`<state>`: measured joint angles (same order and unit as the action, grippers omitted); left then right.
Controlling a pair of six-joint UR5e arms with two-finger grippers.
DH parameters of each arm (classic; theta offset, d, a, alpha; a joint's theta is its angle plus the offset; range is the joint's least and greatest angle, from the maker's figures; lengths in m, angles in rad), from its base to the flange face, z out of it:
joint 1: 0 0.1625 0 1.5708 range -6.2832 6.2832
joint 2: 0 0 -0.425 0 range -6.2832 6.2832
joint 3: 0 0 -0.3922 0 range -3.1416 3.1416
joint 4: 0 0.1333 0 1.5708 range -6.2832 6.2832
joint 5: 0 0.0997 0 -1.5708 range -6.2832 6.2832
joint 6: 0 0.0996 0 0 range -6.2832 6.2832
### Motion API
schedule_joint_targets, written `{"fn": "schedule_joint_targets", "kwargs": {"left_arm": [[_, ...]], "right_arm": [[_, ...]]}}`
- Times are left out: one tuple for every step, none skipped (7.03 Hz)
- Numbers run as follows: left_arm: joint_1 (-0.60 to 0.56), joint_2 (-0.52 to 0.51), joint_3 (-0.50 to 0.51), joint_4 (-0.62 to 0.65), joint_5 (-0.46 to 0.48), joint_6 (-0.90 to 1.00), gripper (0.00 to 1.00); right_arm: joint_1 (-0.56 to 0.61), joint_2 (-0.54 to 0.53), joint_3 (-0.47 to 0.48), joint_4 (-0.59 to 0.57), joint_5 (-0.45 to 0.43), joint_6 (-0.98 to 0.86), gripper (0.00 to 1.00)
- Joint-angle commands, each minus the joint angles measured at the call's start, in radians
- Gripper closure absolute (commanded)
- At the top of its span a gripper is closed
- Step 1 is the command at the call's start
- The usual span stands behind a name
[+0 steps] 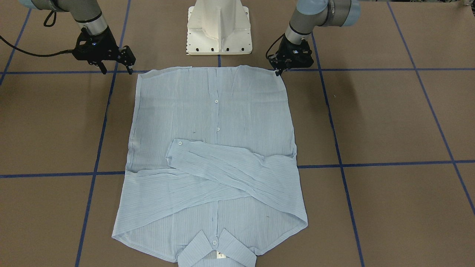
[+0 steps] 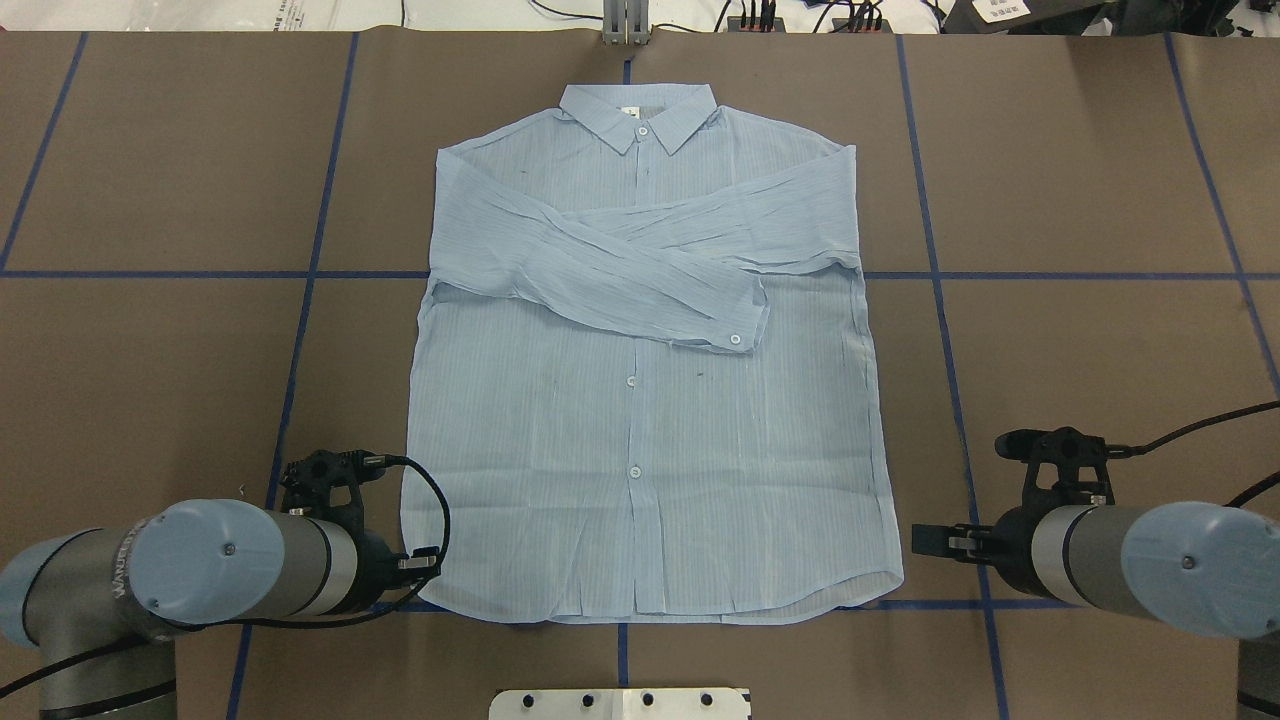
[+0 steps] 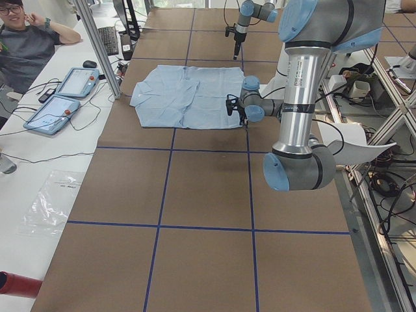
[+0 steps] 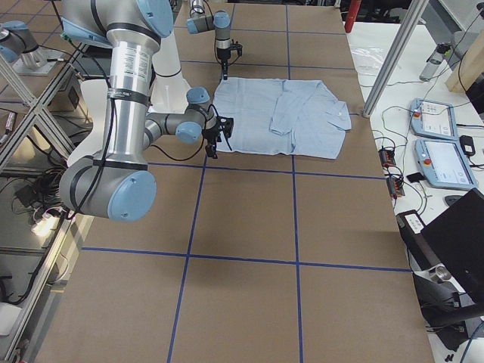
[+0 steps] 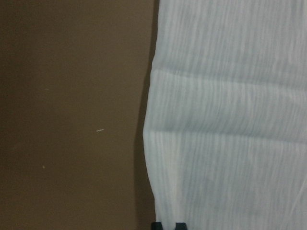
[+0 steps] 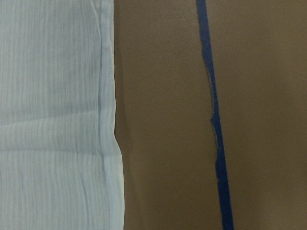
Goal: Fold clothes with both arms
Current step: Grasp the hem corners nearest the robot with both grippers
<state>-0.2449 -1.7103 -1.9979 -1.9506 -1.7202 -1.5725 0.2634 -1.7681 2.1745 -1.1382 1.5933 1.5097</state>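
The pale blue striped shirt [image 1: 211, 111] lies flat and buttoned, front up. Both sleeves are crossed over the chest, the collar [image 2: 638, 110] is far from me and the hem is near my base. My left gripper [image 1: 279, 71] stands at the hem corner on its side. In the left wrist view its fingertips [image 5: 180, 225] are close together over the shirt's edge [image 5: 230, 120]. My right gripper [image 1: 115, 69] hangs open just outside the other hem corner, over bare table beside the shirt's edge [image 6: 53, 120]. Nothing is between its fingers.
The white pedestal base [image 1: 219, 29] stands just behind the hem. Blue tape lines [image 1: 98, 148] cross the brown table. A person [image 3: 26, 39] sits at a side table with teach pendants [image 3: 65, 97] beyond an aluminium post [image 3: 97, 45].
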Motion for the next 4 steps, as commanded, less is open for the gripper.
{"fn": "schedule_joint_targets", "kwargs": {"left_arm": [[-0.001,0.0,-0.01,-0.001,0.002,-0.006,1.0],[-0.001,0.0,-0.015,-0.002,0.004,-0.006,1.0],[-0.001,0.0,-0.025,-0.002,0.004,-0.006,1.0],[-0.001,0.0,-0.025,-0.002,0.004,-0.006,1.0]], "right_arm": [[-0.068,0.03,-0.033,0.041,-0.1,0.105,0.02],[-0.078,0.073,-0.068,0.041,-0.123,0.124,0.04],[-0.088,0.106,-0.099,0.041,-0.151,0.125,0.04],[-0.105,0.113,-0.107,0.041,-0.177,0.127,0.08]]}}
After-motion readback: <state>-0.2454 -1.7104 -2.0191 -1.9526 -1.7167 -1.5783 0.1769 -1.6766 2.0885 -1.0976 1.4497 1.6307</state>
